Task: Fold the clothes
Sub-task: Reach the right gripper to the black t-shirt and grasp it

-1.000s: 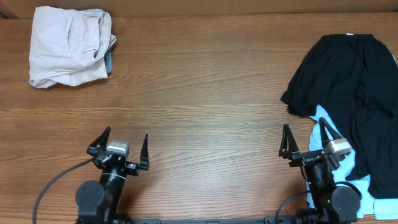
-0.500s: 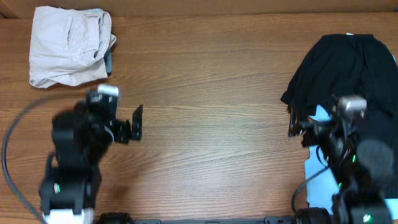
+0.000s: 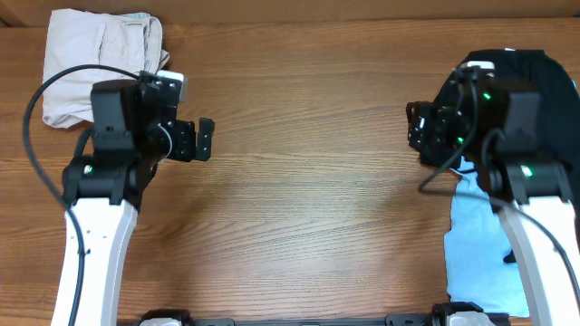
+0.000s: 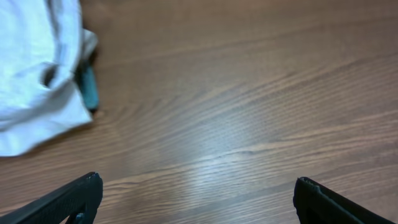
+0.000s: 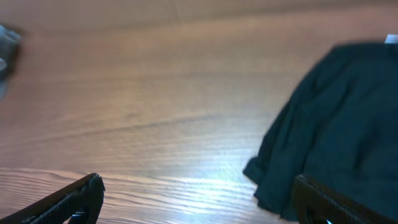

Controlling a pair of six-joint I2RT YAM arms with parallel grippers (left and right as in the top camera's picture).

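Note:
A large black shirt [image 3: 560, 91] lies crumpled at the right of the table, partly hidden by my right arm. It overlaps a light-blue T-shirt [image 3: 476, 254]. Folded beige trousers [image 3: 72, 45] lie at the far left, over a blue garment edge [image 4: 89, 84]. My left gripper [image 3: 204, 140] is open and empty, over bare wood to the right of the trousers [image 4: 31, 74]. My right gripper [image 3: 415, 125] is open and empty at the black shirt's left edge [image 5: 336, 124]. Both pairs of fingers, left [image 4: 198, 186] and right [image 5: 198, 186], are spread wide.
A brown wooden table [image 3: 308, 181] stretches between the two arms. A black cable [image 3: 41, 91] loops off the left arm near the trousers. The table's back edge [image 3: 299, 18] runs along the top.
Both arms have risen from the front edge and reached forward. The left one moved toward the trousers and the right one toward the black shirt. Both grippers stayed open.

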